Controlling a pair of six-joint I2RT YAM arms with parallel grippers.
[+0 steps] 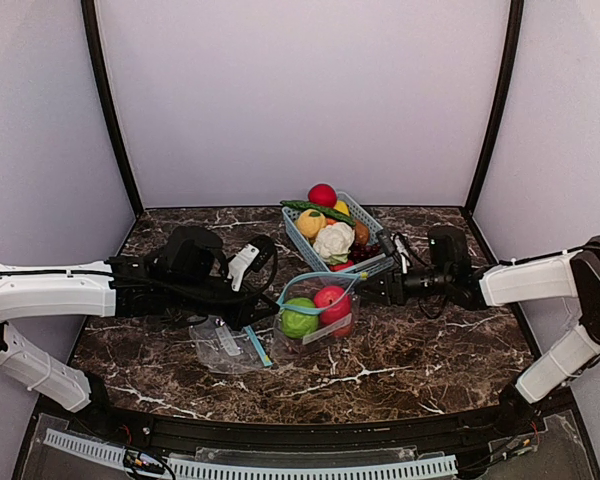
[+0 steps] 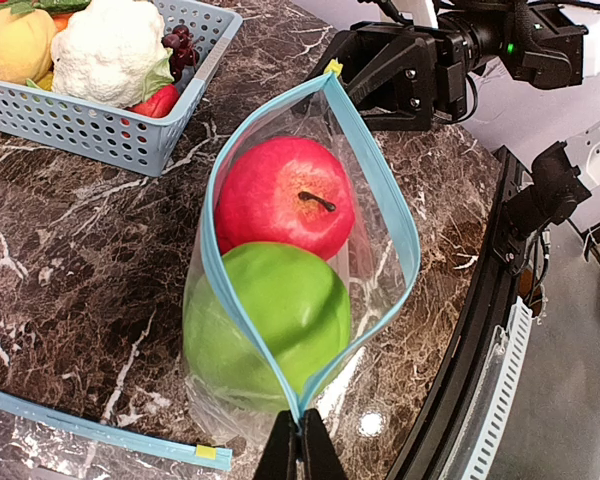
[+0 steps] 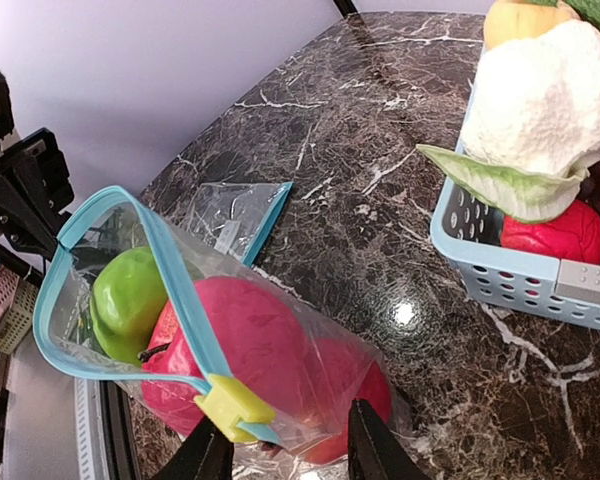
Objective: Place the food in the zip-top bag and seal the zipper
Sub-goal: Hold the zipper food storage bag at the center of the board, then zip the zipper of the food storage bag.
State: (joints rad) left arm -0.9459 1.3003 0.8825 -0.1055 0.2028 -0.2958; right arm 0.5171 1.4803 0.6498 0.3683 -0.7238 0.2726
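Observation:
A clear zip-top bag (image 1: 317,312) with a light-blue zipper stands open at the table's middle. It holds a green apple (image 2: 270,310) and a red apple (image 2: 280,195); more red shows under them in the right wrist view (image 3: 360,385). My left gripper (image 2: 300,440) is shut on the near end of the zipper rim, also seen from above (image 1: 273,308). My right gripper (image 3: 285,452) is open, its fingers on either side of the bag's other end, close to the yellow slider (image 3: 235,405).
A light-blue lattice basket (image 1: 298,240) behind the bag holds a cauliflower (image 1: 332,240), a yellow fruit (image 1: 310,222), a red fruit (image 1: 322,194) and other pieces. A second, empty zip bag (image 1: 230,345) lies flat at front left.

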